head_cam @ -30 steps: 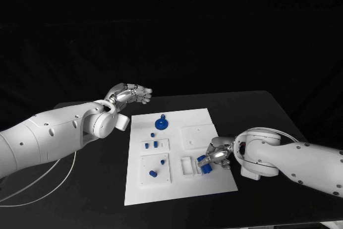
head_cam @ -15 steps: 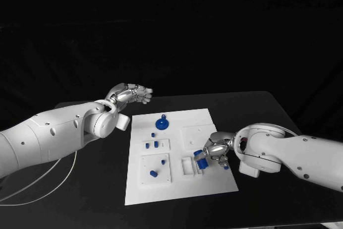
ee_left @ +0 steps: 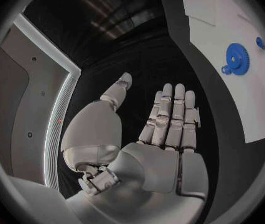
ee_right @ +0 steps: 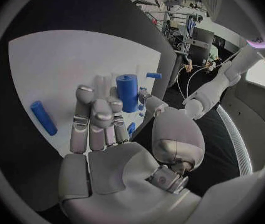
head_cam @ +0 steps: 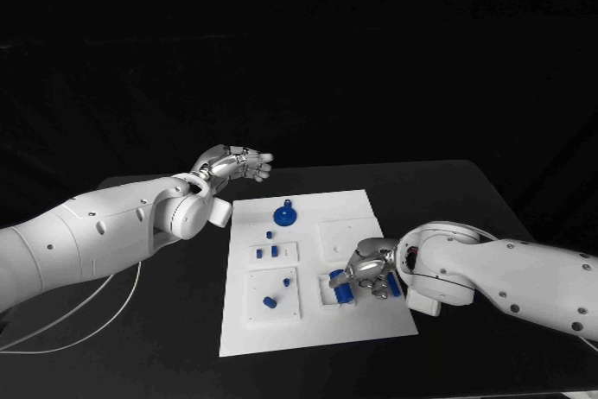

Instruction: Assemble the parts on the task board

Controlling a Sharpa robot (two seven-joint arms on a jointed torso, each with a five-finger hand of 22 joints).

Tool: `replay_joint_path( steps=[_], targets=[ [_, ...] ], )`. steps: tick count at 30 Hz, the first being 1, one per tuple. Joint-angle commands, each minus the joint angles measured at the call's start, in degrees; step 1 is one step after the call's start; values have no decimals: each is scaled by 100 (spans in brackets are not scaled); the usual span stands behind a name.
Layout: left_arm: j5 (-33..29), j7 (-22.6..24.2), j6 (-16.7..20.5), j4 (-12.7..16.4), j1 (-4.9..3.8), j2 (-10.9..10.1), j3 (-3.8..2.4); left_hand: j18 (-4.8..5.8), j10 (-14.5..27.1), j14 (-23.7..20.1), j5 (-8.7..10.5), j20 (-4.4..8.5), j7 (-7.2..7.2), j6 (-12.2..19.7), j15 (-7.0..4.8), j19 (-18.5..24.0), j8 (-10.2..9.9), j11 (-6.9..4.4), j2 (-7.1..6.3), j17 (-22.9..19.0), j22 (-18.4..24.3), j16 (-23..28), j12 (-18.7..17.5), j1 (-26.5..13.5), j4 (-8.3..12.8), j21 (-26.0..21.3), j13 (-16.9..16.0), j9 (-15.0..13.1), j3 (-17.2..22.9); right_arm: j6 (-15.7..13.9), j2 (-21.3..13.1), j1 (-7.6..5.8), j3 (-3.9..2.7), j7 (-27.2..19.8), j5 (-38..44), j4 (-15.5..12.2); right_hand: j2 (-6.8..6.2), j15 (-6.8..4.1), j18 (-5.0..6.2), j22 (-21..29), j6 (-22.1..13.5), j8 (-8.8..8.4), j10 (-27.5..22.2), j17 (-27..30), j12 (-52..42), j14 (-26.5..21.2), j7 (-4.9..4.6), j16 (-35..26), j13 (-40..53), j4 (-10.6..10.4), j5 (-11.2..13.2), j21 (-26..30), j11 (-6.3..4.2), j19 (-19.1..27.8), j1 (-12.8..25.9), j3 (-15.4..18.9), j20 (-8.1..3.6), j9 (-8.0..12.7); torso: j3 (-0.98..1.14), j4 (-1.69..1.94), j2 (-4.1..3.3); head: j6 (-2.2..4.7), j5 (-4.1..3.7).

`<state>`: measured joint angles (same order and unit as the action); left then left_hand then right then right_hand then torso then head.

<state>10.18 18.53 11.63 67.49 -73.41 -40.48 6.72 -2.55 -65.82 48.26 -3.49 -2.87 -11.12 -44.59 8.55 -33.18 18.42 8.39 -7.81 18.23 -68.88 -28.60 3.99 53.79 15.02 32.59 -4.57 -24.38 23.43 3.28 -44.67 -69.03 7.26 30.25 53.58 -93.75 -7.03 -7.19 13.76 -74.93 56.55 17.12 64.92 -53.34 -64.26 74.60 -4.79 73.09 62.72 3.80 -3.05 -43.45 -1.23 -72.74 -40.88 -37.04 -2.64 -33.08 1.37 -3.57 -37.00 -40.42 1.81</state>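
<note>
The white task board (head_cam: pixel 312 326) lies mid-table. My right hand (head_cam: pixel 364 272) hovers over its right half and pinches a blue cylinder (ee_right: pixel 127 92) on its side between thumb and fingers; in the head view the blue cylinder (head_cam: pixel 338 279) sits just above a white slotted block (head_cam: pixel 327 293). A blue gear (head_cam: pixel 285 215) stands near the board's far edge, and several small blue pegs (head_cam: pixel 265 252) stand in the left-hand plates. Another blue peg (ee_right: pixel 43 117) lies flat on the board. My left hand (head_cam: pixel 234 164) floats beyond the board's far left corner, fingers straight and holding nothing; its wrist view shows the left hand (ee_left: pixel 164 134) and the gear (ee_left: pixel 236 58).
The black table (head_cam: pixel 461 192) surrounds the board, with bare room on the right and at the back. A white cable (head_cam: pixel 87 317) loops on the table at the left under my left arm.
My right hand has moved slightly left with the blue cylinder, over the slotted block. The left hand has stayed where it was.
</note>
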Motion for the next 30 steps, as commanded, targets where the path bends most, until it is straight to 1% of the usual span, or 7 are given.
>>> replay_joint_path(
  steps=[1,5,10,14,17,25,30],
  targets=[
    [8,23,-79,4,-5,25,-4,-99,42,41,12,-2,8,42,10,-31,23,-1,3,10,-8,28,10,-63,-35,-21,7,-2,-7,-1,41,-1,33,44,138,26,-12,-33,124,-108,87,-38,38,-9,23,-2,-34,-17,11,-50,25,-32,-9,14,91,33,-10,-3,13,2,-3,-19,24],
    [8,20,-76,6,-5,25,-4,-99,42,40,13,-2,8,44,11,-31,24,-1,3,13,-9,31,9,-69,-39,-23,8,-2,-8,-54,64,0,61,39,602,32,-5,-34,124,-108,84,-41,37,-13,27,-4,-33,-16,15,-49,24,-38,-10,20,116,68,-15,-6,14,-3,0,-24,36],
    [7,22,-54,3,-5,25,-4,-100,50,38,14,-2,7,52,11,-30,23,1,-3,18,-11,37,6,-80,-44,-28,11,-1,-11,-75,97,3,72,32,760,31,-9,-34,124,-108,82,-43,36,-15,29,-5,-32,-17,17,-42,24,-40,-10,24,117,76,-18,-7,15,-12,1,-28,55],
    [7,21,-59,2,-5,30,-4,-100,54,37,14,-2,6,58,11,-29,22,2,-5,21,-12,41,5,-84,-46,-30,12,0,-11,-113,132,15,74,14,758,51,-13,-35,124,-108,82,-44,35,-15,31,-7,-32,-19,18,-43,24,-40,-10,27,124,85,-19,-8,18,-12,1,-22,61],
    [7,15,-64,-3,-5,23,-4,-101,55,36,15,-2,5,61,12,-29,21,3,-6,23,-13,43,4,-87,-48,-32,13,0,-11,-116,152,18,74,9,669,45,-9,-35,124,-103,82,-48,34,-21,40,-12,-32,-23,23,-79,25,-44,-11,38,198,146,-22,-13,18,-9,0,-22,64],
    [7,4,-62,-7,-5,17,-4,-101,58,35,17,-2,4,65,12,-29,22,4,-8,27,-15,48,4,-97,-55,-36,14,0,-12,-75,203,19,74,9,580,21,2,-41,124,-102,80,-56,34,-36,50,-18,-27,-24,39,-53,24,-59,-16,58,273,294,-38,-25,12,-8,0,-34,99],
    [7,-3,-68,-4,-5,13,-4,-101,60,34,17,-3,3,66,13,-29,23,5,-9,30,-16,52,3,-103,-59,-38,15,0,-12,3,219,19,74,33,561,34,-43,-43,124,-99,73,-65,27,-45,60,-25,-26,-28,49,2,24,-64,-17,78,334,440,-46,-33,7,-8,1,-38,108]
  ],
)
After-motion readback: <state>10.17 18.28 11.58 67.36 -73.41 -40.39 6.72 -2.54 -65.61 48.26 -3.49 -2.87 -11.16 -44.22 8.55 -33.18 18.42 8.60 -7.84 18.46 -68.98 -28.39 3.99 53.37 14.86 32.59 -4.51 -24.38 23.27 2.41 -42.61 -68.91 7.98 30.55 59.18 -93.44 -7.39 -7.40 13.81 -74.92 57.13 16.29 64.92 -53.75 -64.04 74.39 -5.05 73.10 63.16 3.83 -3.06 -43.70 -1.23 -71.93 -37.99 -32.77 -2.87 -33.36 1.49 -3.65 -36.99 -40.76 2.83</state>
